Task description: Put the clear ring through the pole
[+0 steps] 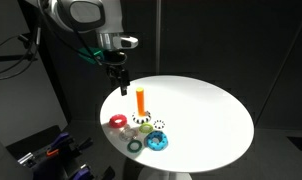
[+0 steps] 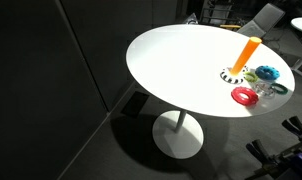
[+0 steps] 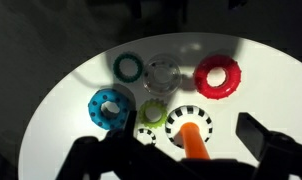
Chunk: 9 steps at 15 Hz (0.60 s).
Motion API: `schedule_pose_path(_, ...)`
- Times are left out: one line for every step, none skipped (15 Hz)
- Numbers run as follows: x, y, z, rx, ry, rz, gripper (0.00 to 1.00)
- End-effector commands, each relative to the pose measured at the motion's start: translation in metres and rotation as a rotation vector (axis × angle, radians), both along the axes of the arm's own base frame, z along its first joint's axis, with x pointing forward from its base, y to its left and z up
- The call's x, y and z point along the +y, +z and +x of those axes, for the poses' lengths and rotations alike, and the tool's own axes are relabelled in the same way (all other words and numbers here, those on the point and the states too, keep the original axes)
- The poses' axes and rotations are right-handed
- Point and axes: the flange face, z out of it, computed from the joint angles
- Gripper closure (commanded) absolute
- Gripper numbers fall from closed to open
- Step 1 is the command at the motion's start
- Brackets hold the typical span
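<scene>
The clear ring (image 3: 162, 72) lies flat on the white round table (image 3: 271, 90), between a thin green ring (image 3: 128, 67) and a red ring (image 3: 218, 76). The orange pole (image 3: 194, 143) stands upright on a black-and-white striped round base (image 3: 191, 112). It also shows in both exterior views (image 1: 141, 100) (image 2: 248, 52). My gripper (image 3: 171, 142) is open and empty. It hangs above the table beside the pole (image 1: 122, 85), apart from every ring.
A blue toothed ring (image 3: 109, 108) and a lime toothed ring (image 3: 154, 118) lie next to the pole's base. The red ring (image 1: 118, 122) sits near the table's edge. Dark floor and equipment surround the table (image 2: 171, 60).
</scene>
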Motion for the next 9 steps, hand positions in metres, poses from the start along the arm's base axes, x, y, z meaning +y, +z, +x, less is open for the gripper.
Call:
schedule_pose_path(0.0, 0.0, 0.0, 0.001, 0.0, 0.0, 0.0)
schedule_pose_path(0.0, 0.0, 0.0, 0.001, 0.0, 0.0, 0.0)
schedule_pose_path(0.0, 0.0, 0.0, 0.001, 0.0, 0.0, 0.0)
schedule_pose_path(-0.001, -0.004, 0.003, 0.009, -0.006, 0.004, 0.0)
schedule_pose_path(-0.002, -0.008, 0.005, 0.014, -0.007, 0.008, 0.0)
schedule_pose_path(-0.002, -0.013, 0.007, 0.023, -0.005, 0.018, 0.0)
schedule_pose_path(-0.003, -0.019, 0.009, 0.029, -0.009, 0.023, 0.0)
schedule_pose_path(-0.003, -0.025, 0.011, 0.037, -0.013, 0.022, 0.0)
schedule_pose_path(-0.002, -0.031, 0.013, 0.04, -0.011, 0.022, 0.0)
